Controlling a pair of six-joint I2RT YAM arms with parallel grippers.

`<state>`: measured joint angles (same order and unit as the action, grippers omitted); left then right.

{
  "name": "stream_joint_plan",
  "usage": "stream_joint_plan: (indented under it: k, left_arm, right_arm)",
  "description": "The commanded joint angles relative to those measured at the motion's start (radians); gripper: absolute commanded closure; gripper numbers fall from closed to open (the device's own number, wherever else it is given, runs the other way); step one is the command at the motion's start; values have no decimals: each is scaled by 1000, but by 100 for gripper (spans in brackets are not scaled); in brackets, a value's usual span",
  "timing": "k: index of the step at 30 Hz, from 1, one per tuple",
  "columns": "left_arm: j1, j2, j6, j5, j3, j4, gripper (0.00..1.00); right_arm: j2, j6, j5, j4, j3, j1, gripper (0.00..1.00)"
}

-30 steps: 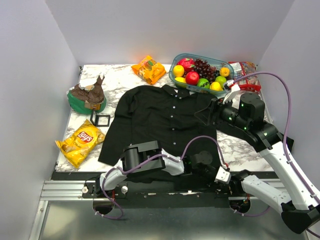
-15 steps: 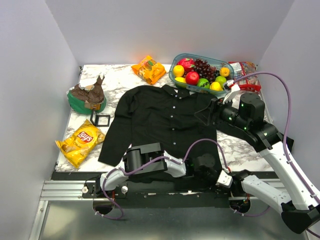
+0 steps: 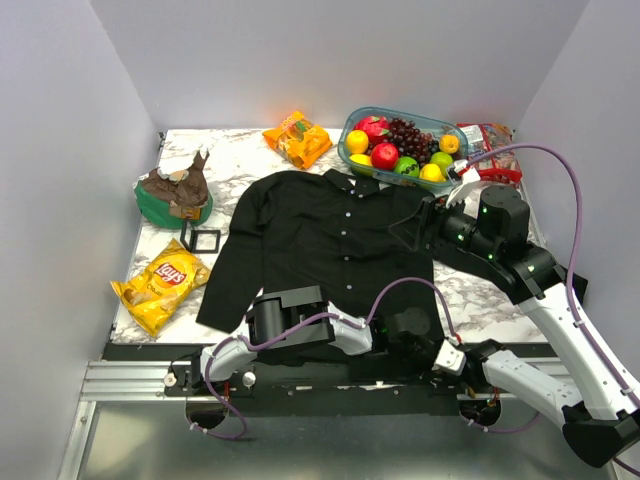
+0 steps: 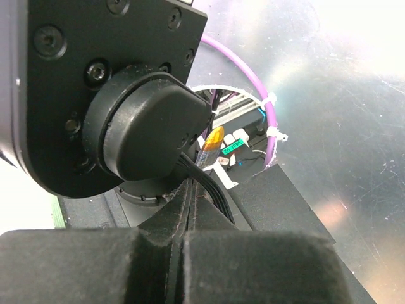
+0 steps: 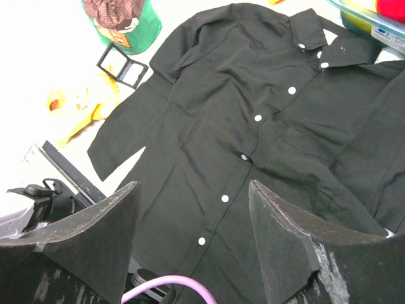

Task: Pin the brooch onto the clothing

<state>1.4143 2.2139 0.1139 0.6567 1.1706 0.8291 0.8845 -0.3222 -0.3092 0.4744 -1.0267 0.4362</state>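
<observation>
The black button-up shirt lies flat on the marble table, its white buttons in a row down the front; it fills the right wrist view. I cannot pick out the brooch in any view. My right gripper hovers open and empty above the shirt's right side, and the button row shows between its fingers. My left arm is folded low along the table's near edge. Its gripper is shut with nothing between the jaws, and points at the right arm's base.
A small black square box lies left of the shirt, also in the right wrist view. A yellow chip bag and a green bowl are at left. An orange snack bag and a fruit tray are at the back.
My left arm's wrist and gripper have sunk a little toward the near edge and the right arm's base. The right arm and the shirt have not moved.
</observation>
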Motion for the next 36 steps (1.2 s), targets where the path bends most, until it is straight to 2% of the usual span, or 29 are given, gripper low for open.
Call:
stream_joint_plan:
  k: [1, 17, 20, 22, 24, 26, 31, 32, 36]
  left_arm:
    - [2, 12, -19, -16, -14, 47, 100]
    - [-75, -10, -109, -15, -69, 102, 100]
    - [-100, -25, -167, -40, -98, 145, 100]
    - [-120, -55, -213, -87, -156, 221, 89]
    - [-132, -104, -233, -127, -202, 269, 71]
    - [-141, -147, -235, -184, -270, 281, 59]
    - [-101, -286, -282, -265, -356, 248, 48]
    - [-69, -298, -302, -275, -358, 234, 36]
    - [35, -330, -298, -348, -315, 73, 32]
  right_arm:
    - [-13, 0, -14, 23, 8, -7, 23]
    - [-7, 3, 1, 21, 16, -8, 23]
    - [-4, 3, -1, 21, 14, -5, 23]
    - [-1, 3, 1, 21, 11, -7, 23]
    - [2, 5, -1, 23, 7, -7, 23]
    - [4, 6, -1, 21, 4, -7, 22]
    - [17, 9, -2, 20, -4, -7, 22]
    - [18, 11, -2, 20, -6, -8, 22]
    - [16, 5, -1, 15, -6, -8, 21]
